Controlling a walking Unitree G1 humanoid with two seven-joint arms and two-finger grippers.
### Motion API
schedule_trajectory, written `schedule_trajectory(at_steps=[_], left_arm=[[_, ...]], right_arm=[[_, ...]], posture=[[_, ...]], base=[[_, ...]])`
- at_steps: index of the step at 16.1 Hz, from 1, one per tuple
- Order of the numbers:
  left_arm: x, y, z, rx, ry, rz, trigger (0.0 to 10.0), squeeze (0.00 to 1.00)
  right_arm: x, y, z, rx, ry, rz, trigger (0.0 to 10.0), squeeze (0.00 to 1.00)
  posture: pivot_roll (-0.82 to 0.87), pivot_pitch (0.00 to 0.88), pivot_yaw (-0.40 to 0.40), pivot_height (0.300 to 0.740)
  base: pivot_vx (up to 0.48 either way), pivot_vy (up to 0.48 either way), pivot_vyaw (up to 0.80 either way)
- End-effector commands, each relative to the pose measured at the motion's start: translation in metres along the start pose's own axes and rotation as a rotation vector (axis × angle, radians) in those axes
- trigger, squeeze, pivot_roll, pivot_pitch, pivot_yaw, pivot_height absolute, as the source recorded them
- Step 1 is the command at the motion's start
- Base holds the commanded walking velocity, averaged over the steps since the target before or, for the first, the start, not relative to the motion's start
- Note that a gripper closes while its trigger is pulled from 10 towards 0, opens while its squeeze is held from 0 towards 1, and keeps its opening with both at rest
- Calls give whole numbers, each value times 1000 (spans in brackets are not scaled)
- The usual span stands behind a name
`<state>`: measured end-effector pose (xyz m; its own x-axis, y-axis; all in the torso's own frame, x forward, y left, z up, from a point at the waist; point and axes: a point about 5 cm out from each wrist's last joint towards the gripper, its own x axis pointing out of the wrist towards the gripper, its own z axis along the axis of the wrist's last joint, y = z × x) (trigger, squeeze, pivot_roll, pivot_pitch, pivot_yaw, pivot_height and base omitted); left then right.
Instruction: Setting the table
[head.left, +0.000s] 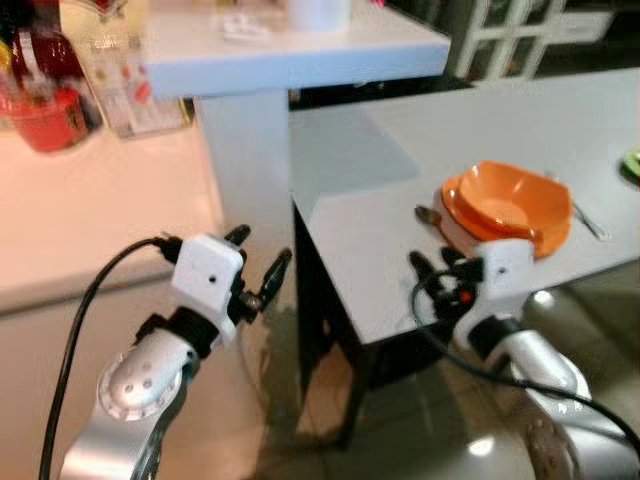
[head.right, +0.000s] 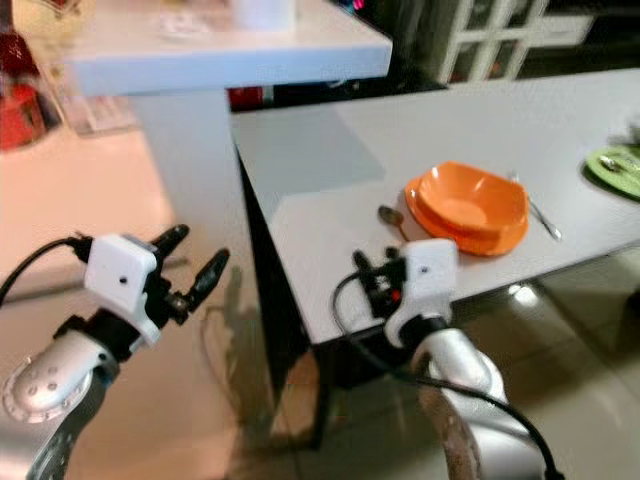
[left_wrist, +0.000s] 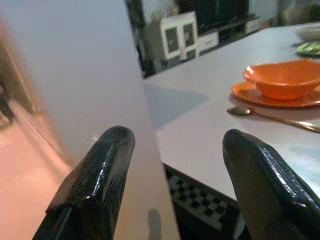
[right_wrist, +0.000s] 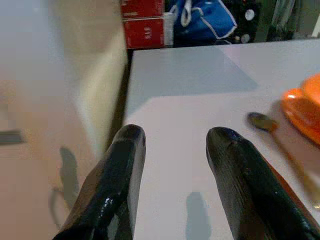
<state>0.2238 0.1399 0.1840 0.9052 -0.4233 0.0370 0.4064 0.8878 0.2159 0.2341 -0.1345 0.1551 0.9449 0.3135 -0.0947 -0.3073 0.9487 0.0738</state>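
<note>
An orange bowl (head.left: 510, 195) sits on an orange plate (head.left: 452, 200) near the front of the pale grey table (head.left: 380, 260). A spoon (head.left: 428, 214) lies just left of the plate, and a thin silver utensil (head.left: 588, 220) lies to its right. My right gripper (head.left: 432, 260) is open and empty over the table's front edge, a short way before the spoon (right_wrist: 260, 121). Left of the table's corner, my left gripper (head.left: 262, 250) hangs open and empty beside the white pillar (head.left: 245, 160). Its wrist view looks across at the bowl (left_wrist: 282, 80).
A green plate (head.right: 615, 165) lies at the table's far right. A white raised shelf (head.left: 300, 50) tops the pillar. To the left, a pale counter (head.left: 100, 200) carries red bottles (head.left: 45, 90). A white cabinet (head.right: 490, 40) stands behind the table. Glossy floor lies below.
</note>
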Motion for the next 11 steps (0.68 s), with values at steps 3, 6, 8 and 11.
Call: schedule_trajectory(at_steps=[3, 6, 8, 11], left_arm=[[3, 10, -4, 28, 24, 62, 10000, 0], [6, 13, -2, 34, 17, 76, 10000, 0], [7, 16, -1, 34, 12, 95, 10000, 0], [2, 19, -2, 41, 21, 111, 10000, 0]], right_arm=[[3, 12, 6, -36, -31, 58, 10000, 0], [4, 15, 9, -70, -44, 91, 10000, 0], [8, 16, 11, -103, -50, 115, 10000, 0], [18, 19, 17, -121, -74, 137, 10000, 0]], posture=[[64, 0, -21, 740], [62, 0, -20, 740], [66, 0, -20, 740], [79, 0, -37, 740]], base=[[0, 480, 0], [0, 480, 0], [0, 480, 0], [0, 475, 0]])
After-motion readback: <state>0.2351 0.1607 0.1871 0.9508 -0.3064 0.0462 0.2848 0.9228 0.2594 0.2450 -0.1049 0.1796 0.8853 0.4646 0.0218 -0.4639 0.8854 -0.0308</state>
